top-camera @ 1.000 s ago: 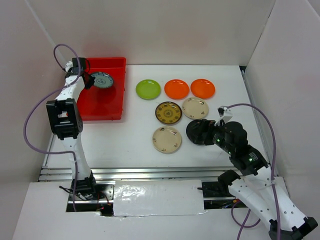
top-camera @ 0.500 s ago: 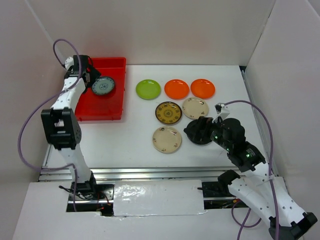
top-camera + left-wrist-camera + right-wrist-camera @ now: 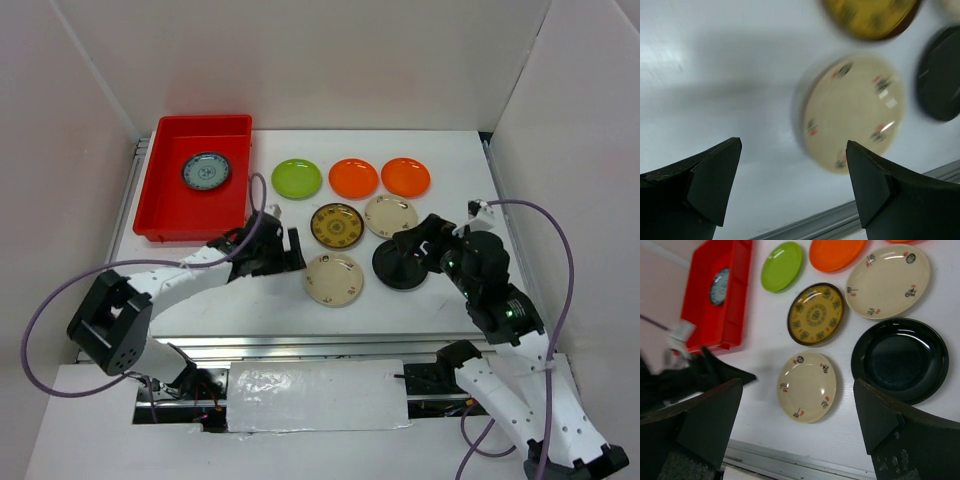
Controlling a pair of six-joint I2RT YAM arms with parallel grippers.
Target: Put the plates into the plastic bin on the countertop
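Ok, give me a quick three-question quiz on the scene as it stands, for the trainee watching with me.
1. True or false: the plastic bin holds two plates.
2. Which plate lies closest to the left pincer? A) the lime green one B) the nearer cream plate C) an orange one
3. How many plates lie on the countertop, outside the bin?

Key: 1 false, only the blue-grey plate is in it; 2 B; 3 seven.
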